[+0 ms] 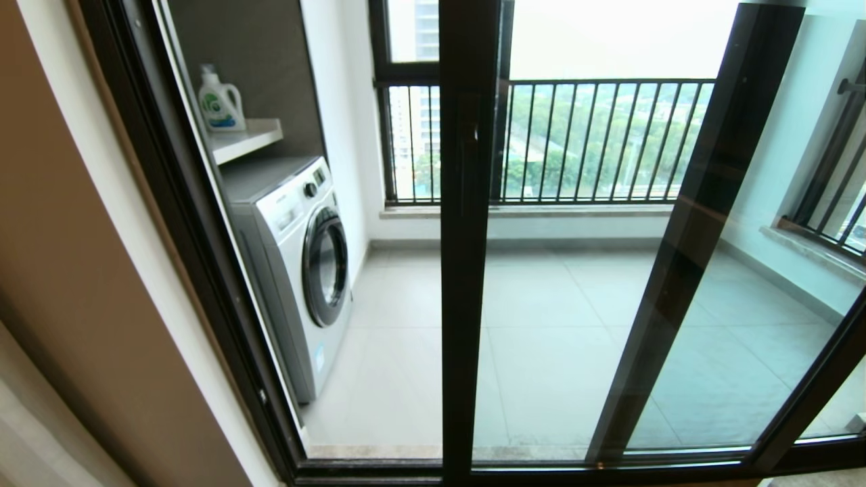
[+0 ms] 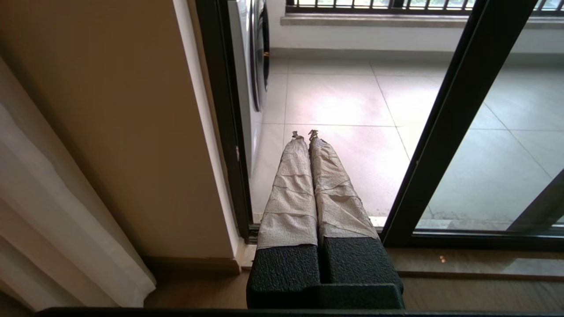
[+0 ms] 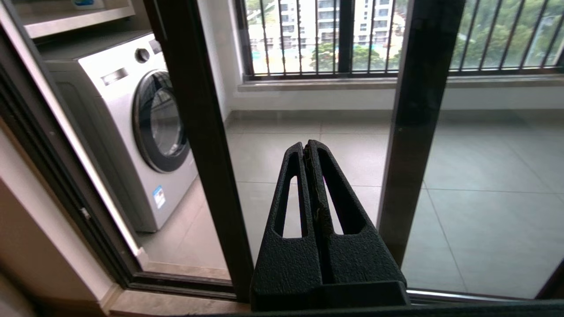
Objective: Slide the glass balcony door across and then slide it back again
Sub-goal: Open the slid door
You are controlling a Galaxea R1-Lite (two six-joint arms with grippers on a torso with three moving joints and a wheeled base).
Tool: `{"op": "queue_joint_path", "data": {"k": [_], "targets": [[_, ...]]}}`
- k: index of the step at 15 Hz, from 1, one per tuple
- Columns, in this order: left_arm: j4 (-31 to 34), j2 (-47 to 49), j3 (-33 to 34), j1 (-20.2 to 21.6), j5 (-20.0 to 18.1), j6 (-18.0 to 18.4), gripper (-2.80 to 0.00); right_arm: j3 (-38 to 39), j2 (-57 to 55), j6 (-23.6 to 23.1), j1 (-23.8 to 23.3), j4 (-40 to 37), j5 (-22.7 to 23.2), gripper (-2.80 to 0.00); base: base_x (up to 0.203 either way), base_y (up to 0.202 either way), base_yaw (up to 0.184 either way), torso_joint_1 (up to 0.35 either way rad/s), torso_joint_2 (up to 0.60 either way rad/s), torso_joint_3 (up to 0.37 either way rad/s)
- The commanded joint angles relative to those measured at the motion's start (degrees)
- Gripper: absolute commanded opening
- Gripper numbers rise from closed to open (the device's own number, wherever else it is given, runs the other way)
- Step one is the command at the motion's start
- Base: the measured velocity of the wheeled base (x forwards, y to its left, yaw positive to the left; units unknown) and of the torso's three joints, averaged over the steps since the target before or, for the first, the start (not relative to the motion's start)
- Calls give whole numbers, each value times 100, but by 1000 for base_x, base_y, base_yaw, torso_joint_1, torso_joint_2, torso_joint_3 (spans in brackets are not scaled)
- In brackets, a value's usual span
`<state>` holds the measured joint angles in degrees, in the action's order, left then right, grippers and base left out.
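The glass balcony door (image 1: 465, 284) has a slim dark frame, and its leading upright stands near the middle of the head view with a small dark latch handle (image 1: 467, 132). Left of that upright the doorway looks open. Neither arm shows in the head view. My left gripper (image 2: 305, 133), its fingers wrapped in pale tape, is shut on nothing and points into the gap, left of the door upright (image 2: 445, 132). Also shut and empty, my right gripper (image 3: 307, 144) points at the glass just right of the same upright (image 3: 200, 154).
A second dark-framed glass panel's upright (image 1: 683, 257) leans at the right. A washing machine (image 1: 298, 257) and a shelf with a detergent bottle (image 1: 220, 101) stand on the balcony at the left. A barred railing (image 1: 595, 142) runs along the back. The wall (image 2: 110, 132) and a white curtain (image 2: 53, 229) lie to my left.
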<state>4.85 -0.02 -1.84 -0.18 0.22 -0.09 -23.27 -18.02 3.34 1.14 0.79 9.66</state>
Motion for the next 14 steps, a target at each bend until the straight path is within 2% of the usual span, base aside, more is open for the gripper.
{"op": "queue_joint_path", "data": {"k": [1,4,6,7,9,10,12,14], "targets": [[5,11,0,1,4,0,-280,-991,-1945,114,45,85,590,-280,0,0,0,0,0,0],[7,11,0,1,4,0,-280,-2072,-3961,191,276,451,1175,-280,0,0,0,0,0,0],[7,11,0,1,4,0,-280,-3038,-5123,214,745,633,1310,-280,0,0,0,0,0,0],[7,11,0,1,4,0,-280,-3360,-5465,219,1237,689,1178,-280,0,0,0,0,0,0],[7,11,0,1,4,0,-280,-3626,-5875,160,2471,766,527,-280,0,0,0,0,0,0],[7,11,0,1,4,0,-280,-3756,-6112,52,2943,794,186,-280,0,0,0,0,0,0],[7,11,0,1,4,0,-280,-4272,-6767,-242,3417,828,-405,-280,0,0,0,0,0,0],[7,11,0,1,4,0,-280,-4924,-7430,-333,3545,838,-706,-280,0,0,0,0,0,0]]}}
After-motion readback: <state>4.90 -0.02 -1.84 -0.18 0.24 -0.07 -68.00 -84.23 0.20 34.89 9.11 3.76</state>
